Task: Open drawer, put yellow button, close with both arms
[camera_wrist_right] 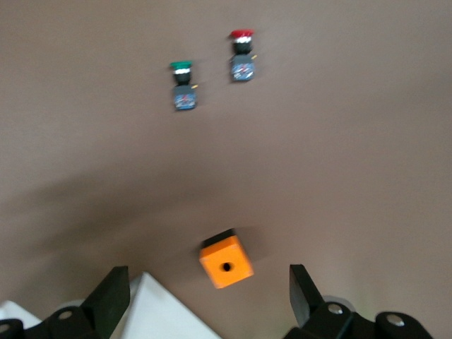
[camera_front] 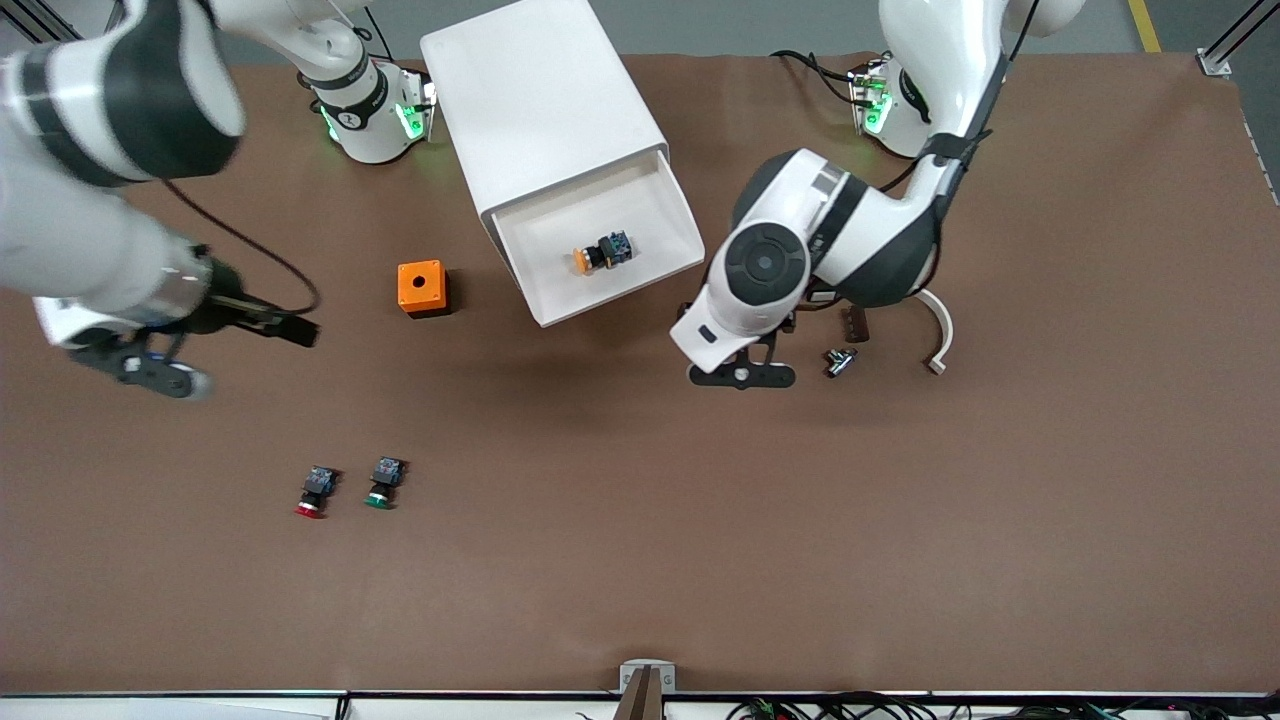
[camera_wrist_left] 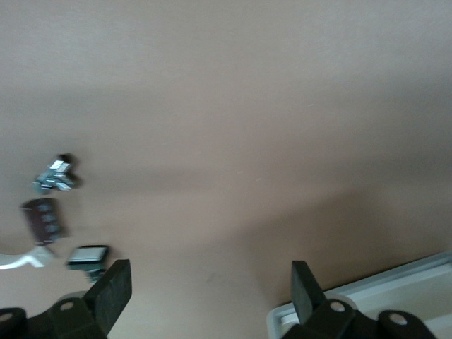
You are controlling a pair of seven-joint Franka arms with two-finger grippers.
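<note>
One tiny yellow-capped push-button switch (camera_front: 603,252) is seen lying inside the pulled-out top drawer (camera_front: 640,205) of the white box-shaped cabinet (camera_front: 540,95). Well apart from it, the black left gripper (camera_wrist_left: 206,291) is held empty, fingers wide, over bare brown table beside the drawer; the black right gripper (camera_wrist_right: 205,293), equally wide and empty, is held over the table beside the cabinet, near its orange box (camera_wrist_right: 226,262)
</note>
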